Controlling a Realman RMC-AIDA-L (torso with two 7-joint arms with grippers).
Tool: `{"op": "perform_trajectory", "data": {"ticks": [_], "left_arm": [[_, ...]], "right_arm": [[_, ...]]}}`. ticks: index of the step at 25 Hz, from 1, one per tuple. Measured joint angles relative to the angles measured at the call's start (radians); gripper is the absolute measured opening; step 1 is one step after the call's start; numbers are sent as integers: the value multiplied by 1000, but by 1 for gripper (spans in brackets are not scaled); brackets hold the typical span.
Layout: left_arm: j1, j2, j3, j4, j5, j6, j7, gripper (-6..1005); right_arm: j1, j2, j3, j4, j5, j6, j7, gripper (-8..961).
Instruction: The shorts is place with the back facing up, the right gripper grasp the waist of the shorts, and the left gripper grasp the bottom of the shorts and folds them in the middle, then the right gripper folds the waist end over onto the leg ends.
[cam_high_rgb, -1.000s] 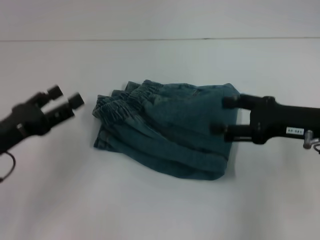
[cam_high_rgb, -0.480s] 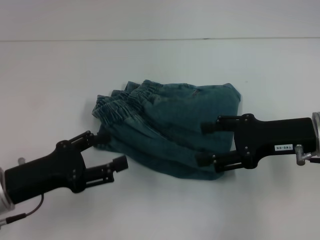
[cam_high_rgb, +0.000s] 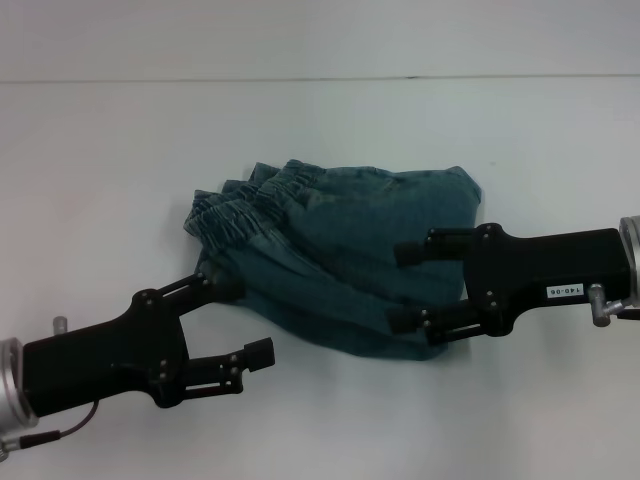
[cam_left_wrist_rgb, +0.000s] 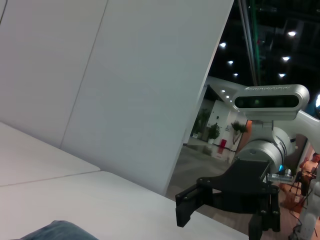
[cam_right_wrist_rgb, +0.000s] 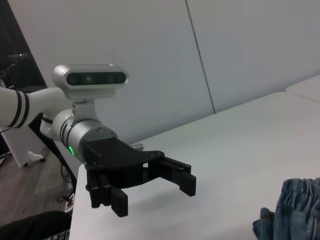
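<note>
The shorts (cam_high_rgb: 330, 245) lie folded into a compact blue-green bundle at the table's middle, with the gathered elastic waist (cam_high_rgb: 240, 203) on their left side. My right gripper (cam_high_rgb: 400, 287) reaches in from the right and stands open, one finger over the denim and the other at the bundle's near edge. My left gripper (cam_high_rgb: 243, 320) comes in from the lower left, open, its upper finger touching the bundle's near-left edge. In the left wrist view the right gripper (cam_left_wrist_rgb: 225, 200) shows beyond a corner of the shorts (cam_left_wrist_rgb: 55, 231). The right wrist view shows the left gripper (cam_right_wrist_rgb: 150, 182) and the shorts (cam_right_wrist_rgb: 295, 210). Leg hems are hidden.
The white table (cam_high_rgb: 320, 130) spreads on all sides of the shorts, its far edge meeting a pale wall. No other objects stand on it.
My left gripper has come down from the far left toward the shorts' near-left edge. My right gripper has slid left over the shorts' right part. The shorts have stayed put.
</note>
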Motion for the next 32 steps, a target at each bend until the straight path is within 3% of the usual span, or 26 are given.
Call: {"op": "perform_trajectory", "data": {"ticks": [32], "left_arm": [[-29,-2,-1,-18,-4,32,-14,920]], "right_arm": [[-4,3,37,6,-4,11,-4,915]]}}
